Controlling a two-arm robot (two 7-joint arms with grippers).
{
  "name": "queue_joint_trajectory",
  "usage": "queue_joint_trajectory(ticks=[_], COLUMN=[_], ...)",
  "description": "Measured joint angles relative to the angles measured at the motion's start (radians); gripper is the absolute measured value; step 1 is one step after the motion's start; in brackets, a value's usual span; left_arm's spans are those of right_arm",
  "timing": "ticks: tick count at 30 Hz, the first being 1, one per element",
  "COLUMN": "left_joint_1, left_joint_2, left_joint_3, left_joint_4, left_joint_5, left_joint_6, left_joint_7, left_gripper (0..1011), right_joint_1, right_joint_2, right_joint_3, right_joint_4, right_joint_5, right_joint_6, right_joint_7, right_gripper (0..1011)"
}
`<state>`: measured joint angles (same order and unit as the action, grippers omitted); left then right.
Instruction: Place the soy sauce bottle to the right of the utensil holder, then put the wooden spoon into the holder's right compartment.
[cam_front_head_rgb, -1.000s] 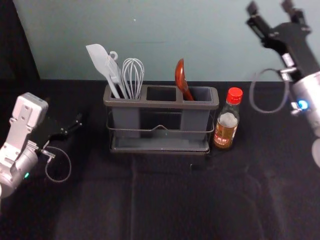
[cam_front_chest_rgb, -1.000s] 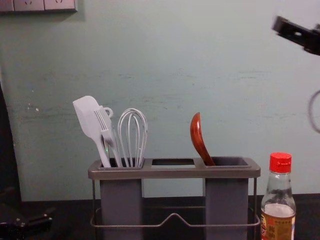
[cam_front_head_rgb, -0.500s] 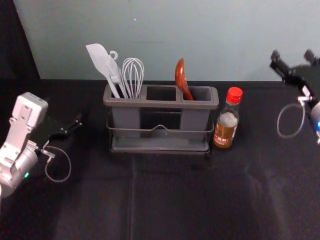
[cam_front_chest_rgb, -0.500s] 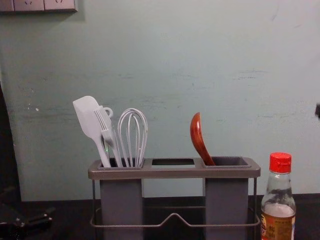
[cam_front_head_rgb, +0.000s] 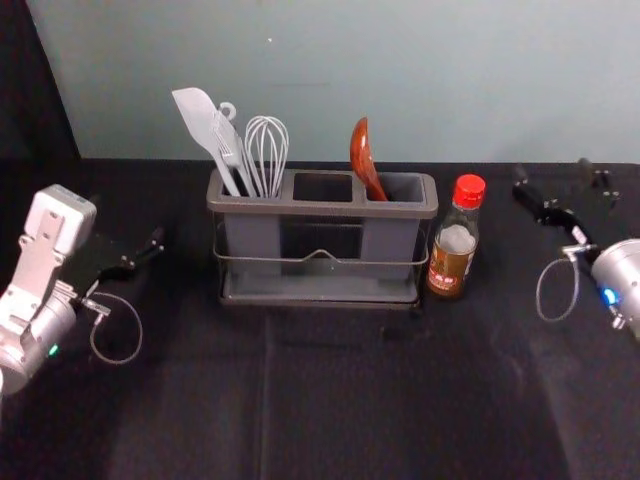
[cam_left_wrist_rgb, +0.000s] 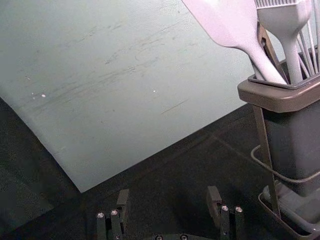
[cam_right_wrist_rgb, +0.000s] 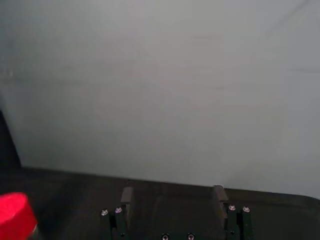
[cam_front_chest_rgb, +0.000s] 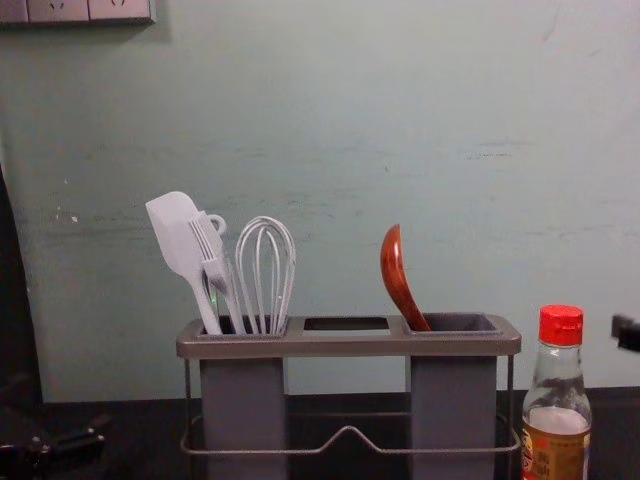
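The right gripper (cam_front_head_rgb: 560, 190) is open at the far right, apart from the soy sauce bottle (cam_front_head_rgb: 454, 240); in the right wrist view the gripper (cam_right_wrist_rgb: 173, 202) has nothing between its fingers. The bottle stands upright just right of the utensil holder (cam_front_head_rgb: 320, 209), its red cap (cam_front_chest_rgb: 561, 325) plain in the chest view. The wooden spoon (cam_front_head_rgb: 364, 158) leans inside the holder's right compartment, bowl up. The left gripper (cam_front_head_rgb: 145, 255) is parked at the left, open and empty, as the left wrist view shows the gripper (cam_left_wrist_rgb: 168, 202) too.
A white spatula (cam_front_head_rgb: 203, 123), a fork-like tool and a whisk (cam_front_head_rgb: 267, 150) stand in the holder's left compartment. Behind the dark table (cam_front_head_rgb: 330, 400) rises a pale wall. A socket panel (cam_front_chest_rgb: 85, 10) hangs at the wall's upper left.
My right gripper, earlier high up against the wall, has come down to the table's right side. The bottle, the spoon and my left arm have not moved.
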<state>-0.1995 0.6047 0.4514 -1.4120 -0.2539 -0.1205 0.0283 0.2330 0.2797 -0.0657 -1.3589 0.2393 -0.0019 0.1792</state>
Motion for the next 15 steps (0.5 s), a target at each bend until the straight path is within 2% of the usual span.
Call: queue_joint_trajectory(ticks=[8,15], left_joint_1=[0.0,0.0], left_joint_2=[0.0,0.0], left_joint_3=[0.0,0.0], left_joint_4=[0.0,0.0], left_joint_5=[0.0,0.0], left_joint_6=[0.0,0.0], left_joint_7=[0.0,0.0], left_gripper=[1000,1000], right_joint_1=[0.026,0.032], right_joint_2=[0.002,0.001], right_joint_3=[-0.043,-0.053], right_joint_4=[0.047,0.053], right_joint_5=[-0.096,-0.133], right_joint_6=[-0.001,0.033], right_joint_7=[0.002,0.007], right_gripper=[1004,1004])
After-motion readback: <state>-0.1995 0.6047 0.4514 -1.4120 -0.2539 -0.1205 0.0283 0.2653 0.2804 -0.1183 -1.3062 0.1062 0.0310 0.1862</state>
